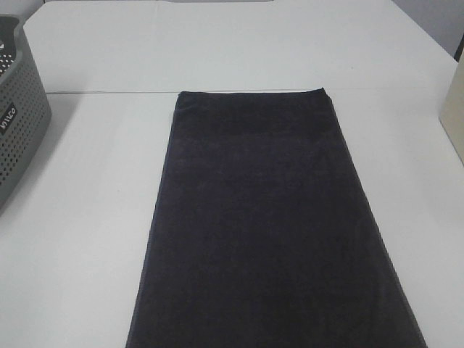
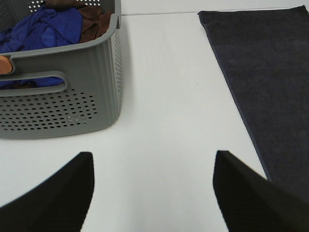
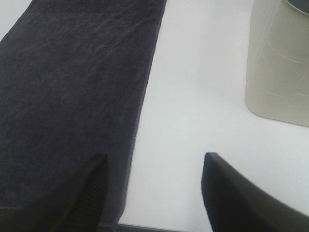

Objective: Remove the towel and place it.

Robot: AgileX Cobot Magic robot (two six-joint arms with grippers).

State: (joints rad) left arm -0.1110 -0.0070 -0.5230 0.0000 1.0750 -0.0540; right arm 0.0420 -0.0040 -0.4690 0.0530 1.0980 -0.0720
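The towel is a dark navy terry cloth lying flat and spread out lengthwise down the middle of the white table; it also shows in the left wrist view and the right wrist view. Neither gripper shows in the high view. My left gripper is open over bare table between the basket and the towel's left edge. My right gripper is open, one finger above the towel's right hem, the other finger over bare table. Nothing sits between either pair of fingers.
A grey perforated basket stands at the left edge of the table; its wall encloses blue and brown cloths. A beige container stands to the right of the towel, also at the right edge in the high view.
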